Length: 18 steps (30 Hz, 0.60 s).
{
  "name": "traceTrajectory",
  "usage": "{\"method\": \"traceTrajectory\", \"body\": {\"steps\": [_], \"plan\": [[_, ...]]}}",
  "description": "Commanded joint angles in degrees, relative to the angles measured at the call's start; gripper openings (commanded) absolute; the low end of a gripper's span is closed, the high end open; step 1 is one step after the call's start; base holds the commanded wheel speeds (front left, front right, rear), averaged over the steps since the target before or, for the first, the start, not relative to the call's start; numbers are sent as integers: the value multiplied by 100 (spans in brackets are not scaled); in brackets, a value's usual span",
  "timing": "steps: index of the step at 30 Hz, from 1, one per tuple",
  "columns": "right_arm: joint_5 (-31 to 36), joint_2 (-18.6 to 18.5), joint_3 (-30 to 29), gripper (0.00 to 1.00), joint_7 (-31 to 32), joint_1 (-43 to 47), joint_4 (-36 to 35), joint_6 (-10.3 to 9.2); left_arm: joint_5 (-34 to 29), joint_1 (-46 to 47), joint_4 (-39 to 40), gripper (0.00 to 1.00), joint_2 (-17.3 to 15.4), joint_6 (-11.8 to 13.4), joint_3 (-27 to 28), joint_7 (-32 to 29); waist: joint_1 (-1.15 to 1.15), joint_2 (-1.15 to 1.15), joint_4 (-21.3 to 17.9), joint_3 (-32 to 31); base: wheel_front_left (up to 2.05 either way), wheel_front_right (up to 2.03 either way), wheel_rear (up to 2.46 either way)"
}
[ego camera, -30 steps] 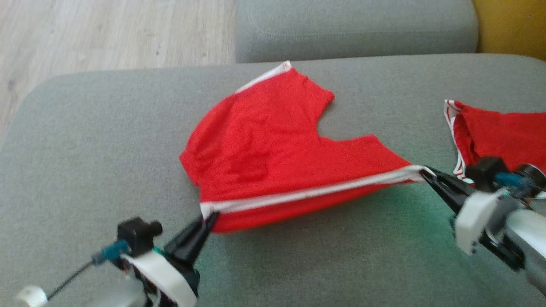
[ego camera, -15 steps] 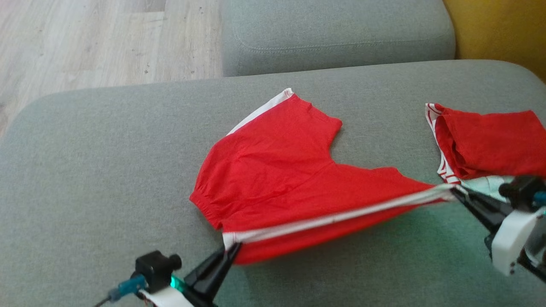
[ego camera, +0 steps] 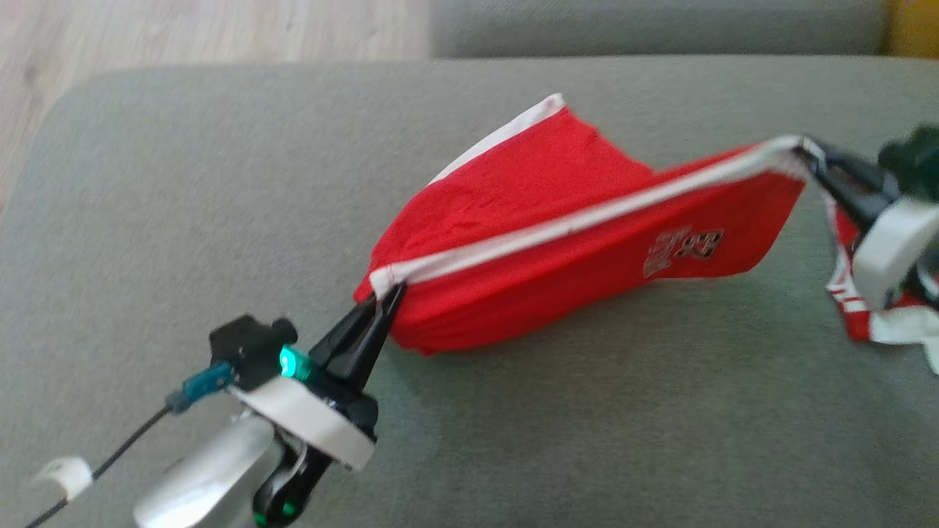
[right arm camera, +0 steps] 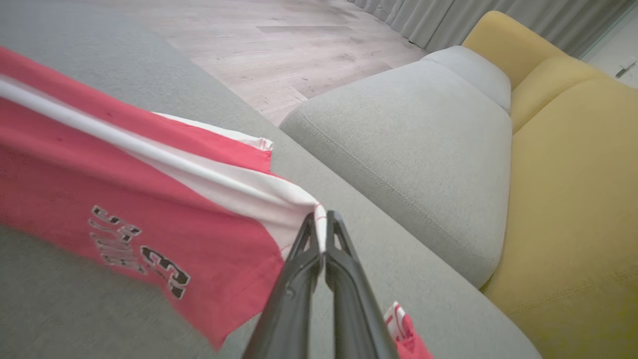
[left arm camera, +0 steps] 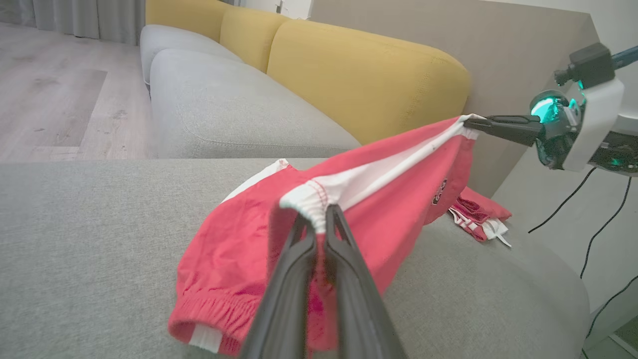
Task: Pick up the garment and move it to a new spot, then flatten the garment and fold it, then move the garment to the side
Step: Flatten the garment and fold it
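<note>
The left gripper (ego camera: 386, 297), lower left, and right gripper (ego camera: 809, 150), upper right, clamp the shorts' (ego camera: 528, 176) side stripe; keep it taut, ends level.

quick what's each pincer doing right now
left pincer: closed, holding the red shorts by the white side stripe.
right pincer: closed, holding the side stripe's other end.

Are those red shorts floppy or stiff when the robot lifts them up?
Probably floppy: the side stripe is pulled straight between the left tool and right tool, yet the shorts sag below it onto the sofa. Likely light too: two thin pinches at the corners hold them up.
</note>
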<state>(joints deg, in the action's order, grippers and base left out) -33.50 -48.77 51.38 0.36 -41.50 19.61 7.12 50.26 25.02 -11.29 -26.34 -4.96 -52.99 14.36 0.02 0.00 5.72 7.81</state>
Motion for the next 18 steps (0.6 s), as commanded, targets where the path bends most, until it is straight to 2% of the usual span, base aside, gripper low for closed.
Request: {"method": "traceTrajectory", "body": {"steps": [1,7,14,18], "plan": [[60,-120,-9,0,83,-298,22,36,-49,349,12,0,-81,-27,304,63,-2,0,316,323,0,0,0],[105,-33,500,0,342,-1119,284,36,-82,665,-376,0,194,-133,273,63,-2,0,678,622,0,0,0],[-160,-79,1680,0,641,-2052,592,36,-127,1071,-913,0,662,-232,66,63,-2,0,1123,933,0,0,0],[-322,-74,2017,0,654,-2475,832,36,-121,1321,-1124,0,897,-248,-25,63,-2,0,1291,1088,0,0,0]]}}
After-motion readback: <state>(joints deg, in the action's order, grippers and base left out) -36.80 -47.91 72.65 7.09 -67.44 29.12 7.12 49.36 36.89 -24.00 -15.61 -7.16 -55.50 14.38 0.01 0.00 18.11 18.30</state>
